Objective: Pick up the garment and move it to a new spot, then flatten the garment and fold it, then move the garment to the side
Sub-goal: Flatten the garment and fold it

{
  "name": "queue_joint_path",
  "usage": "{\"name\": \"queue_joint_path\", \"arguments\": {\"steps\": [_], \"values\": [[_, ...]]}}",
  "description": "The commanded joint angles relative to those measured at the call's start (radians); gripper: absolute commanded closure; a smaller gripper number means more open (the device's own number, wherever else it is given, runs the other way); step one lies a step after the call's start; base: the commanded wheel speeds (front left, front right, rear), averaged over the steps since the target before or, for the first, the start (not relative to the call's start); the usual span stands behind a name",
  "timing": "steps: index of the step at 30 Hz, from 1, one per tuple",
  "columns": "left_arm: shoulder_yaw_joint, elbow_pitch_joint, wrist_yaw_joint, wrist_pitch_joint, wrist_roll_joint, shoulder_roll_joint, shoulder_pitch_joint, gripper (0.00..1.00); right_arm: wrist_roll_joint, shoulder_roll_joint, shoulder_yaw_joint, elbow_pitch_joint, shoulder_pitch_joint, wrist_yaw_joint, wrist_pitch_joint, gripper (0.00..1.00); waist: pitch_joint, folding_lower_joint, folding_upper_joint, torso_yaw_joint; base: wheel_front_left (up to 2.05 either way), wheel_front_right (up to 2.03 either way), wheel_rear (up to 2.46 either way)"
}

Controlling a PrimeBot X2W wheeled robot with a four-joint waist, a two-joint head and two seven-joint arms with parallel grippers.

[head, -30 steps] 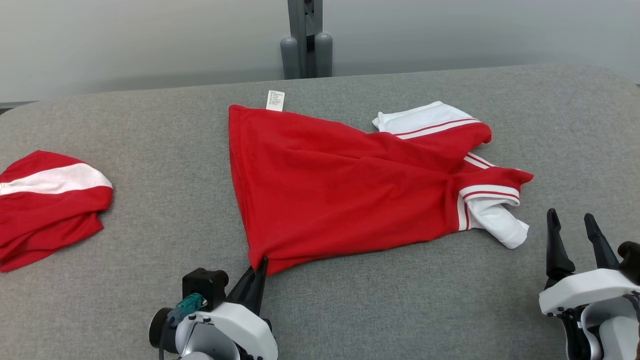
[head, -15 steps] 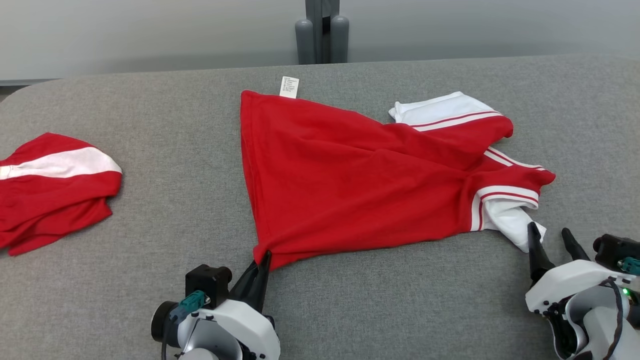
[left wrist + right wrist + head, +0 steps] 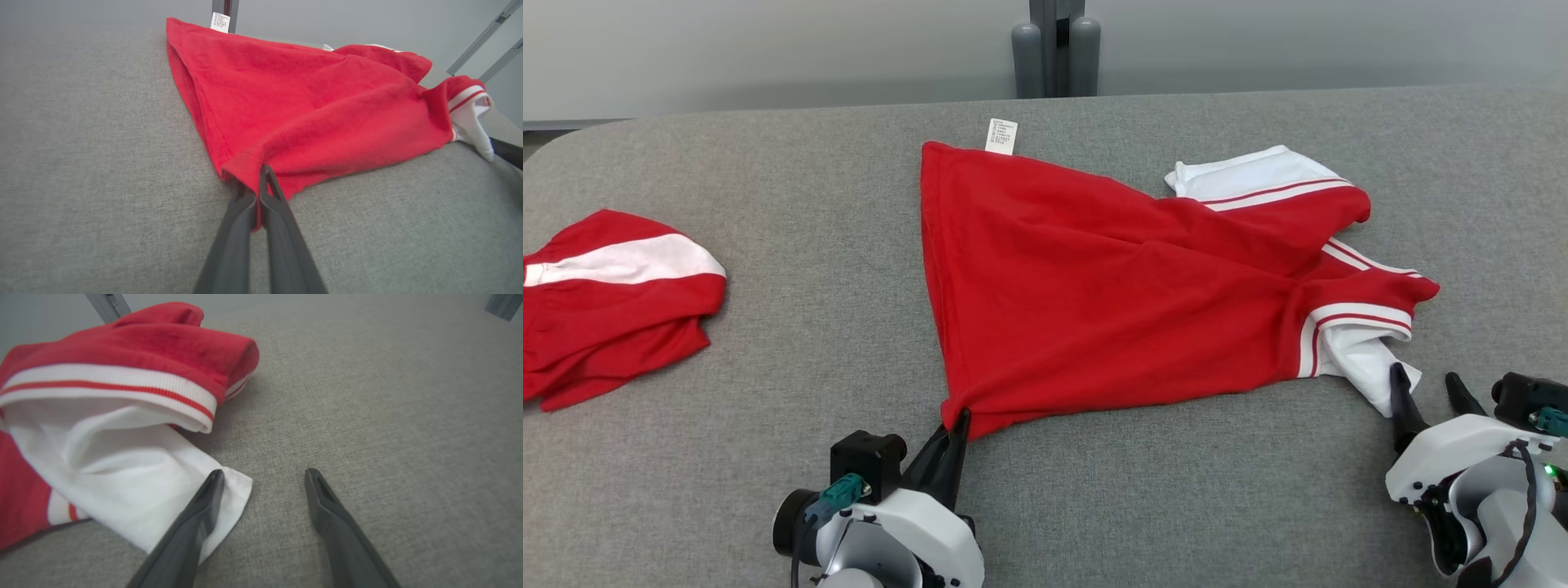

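Note:
A red garment (image 3: 1094,286) with white sleeves and striped cuffs lies spread on the grey padded table (image 3: 768,163), a white label at its far corner. My left gripper (image 3: 958,420) is shut on the garment's near hem corner; the left wrist view shows the red cloth (image 3: 310,106) pinched between the closed fingers (image 3: 261,192). My right gripper (image 3: 1429,384) stands open at the white sleeve (image 3: 1364,367). In the right wrist view its left finger (image 3: 212,486) lies over the edge of the white sleeve (image 3: 122,469), and the other finger is over bare table.
A second red and white garment (image 3: 605,302) lies bunched at the table's left edge. A grey post (image 3: 1055,45) stands behind the far edge. Bare grey fabric stretches along the near side and to the right of the sleeve.
The camera view shifted slightly. My right gripper has lowered and come in to the white sleeve tip. The left gripper still holds the hem corner in the same place.

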Motion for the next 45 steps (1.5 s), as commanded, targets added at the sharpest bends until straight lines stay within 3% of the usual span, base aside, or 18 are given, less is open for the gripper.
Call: {"name": "queue_joint_path", "arguments": {"steps": [1,2,3,5,17,31,37,45], "values": [[0.000,-0.003,0.006,-0.002,-0.004,0.007,-0.011,1.00,0.010,0.002,0.013,0.014,-0.003,0.000,-0.001,0.00,-0.001,0.0000,0.0000,0.000,0.00,0.00,0.00],[0.000,-0.003,0.006,-0.002,-0.004,0.007,-0.011,1.00,0.010,0.002,0.013,0.014,-0.003,0.000,-0.001,0.00,-0.001,0.0000,0.0000,0.000,0.00,0.00,0.00],[-0.001,-0.003,0.007,-0.002,-0.004,0.008,-0.011,1.00,0.013,0.002,0.020,0.019,-0.005,0.000,0.000,0.27,-0.001,0.0000,0.0000,0.000,0.00,0.00,0.00],[-0.002,-0.003,0.008,-0.002,-0.005,0.010,-0.011,1.00,0.017,0.001,0.037,0.026,-0.007,0.000,-0.001,1.00,-0.003,0.0000,0.0000,0.000,0.00,0.00,0.00],[0.013,-0.005,0.016,-0.039,-0.024,0.011,-0.006,1.00,0.053,-0.037,0.069,-0.121,0.016,0.000,-0.004,1.00,-0.048,0.0000,0.0000,-0.021,0.00,0.00,0.00],[0.106,-0.134,0.008,-0.132,-0.090,0.029,-0.049,1.00,0.086,-0.089,0.109,-0.370,-0.041,0.000,0.032,1.00,-0.161,0.0000,0.0000,-0.075,0.00,0.00,0.00],[0.151,-0.198,-0.010,-0.088,-0.223,0.005,-0.053,1.00,0.073,-0.078,0.069,-0.481,-0.037,0.000,0.061,1.00,-0.177,0.0000,0.0000,-0.089,0.00,0.00,0.00],[0.199,-0.245,0.019,-0.028,-0.322,-0.006,-0.090,1.00,0.028,-0.020,-0.048,-0.598,-0.045,0.000,0.121,1.00,-0.162,0.0000,0.0000,-0.101,0.00,0.00,0.00]]}}
